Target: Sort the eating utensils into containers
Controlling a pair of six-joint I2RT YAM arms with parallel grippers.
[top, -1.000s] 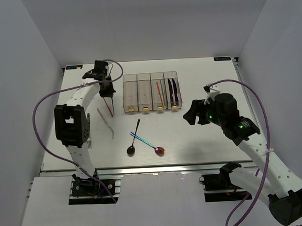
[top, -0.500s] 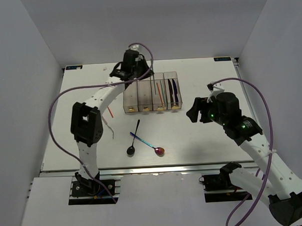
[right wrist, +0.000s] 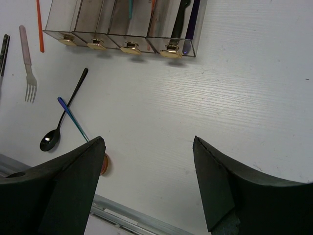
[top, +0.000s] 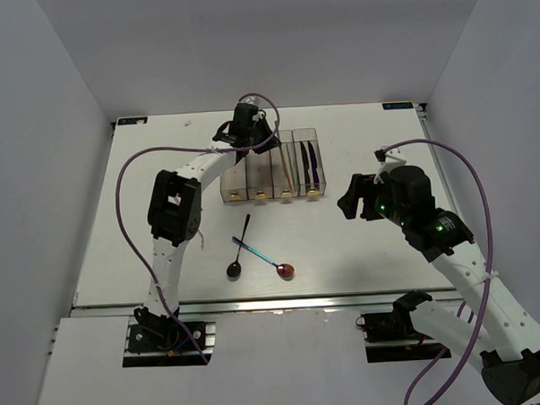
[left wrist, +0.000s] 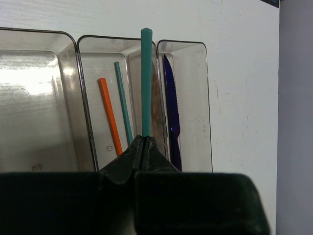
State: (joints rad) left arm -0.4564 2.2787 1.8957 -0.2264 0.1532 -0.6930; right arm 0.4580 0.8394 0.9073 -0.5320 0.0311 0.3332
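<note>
The four clear containers (top: 269,165) stand in a row at the table's far side. My left gripper (left wrist: 143,139) is shut on a green chopstick (left wrist: 146,83) and holds it over the wall between the third and fourth bins. The third bin holds a red chopstick (left wrist: 108,115) and a green one (left wrist: 123,100). The fourth holds a blue knife (left wrist: 171,112) and a black knife (right wrist: 180,19). My right gripper (right wrist: 147,141) is open and empty above the table, right of the bins. A black spoon (top: 239,253) and an iridescent spoon (top: 271,261) lie crossed mid-table.
A pale fork (right wrist: 27,63), a loose red chopstick (right wrist: 39,24) and a dark utensil (right wrist: 4,46) lie left of the bins; in the top view the left arm (top: 174,211) hides them. The first two bins look empty. The table's metal front edge (right wrist: 137,215) is near.
My left arm has swung right from the table's left part to over the bins, carrying the green chopstick. My right gripper has barely shifted and stays open.
</note>
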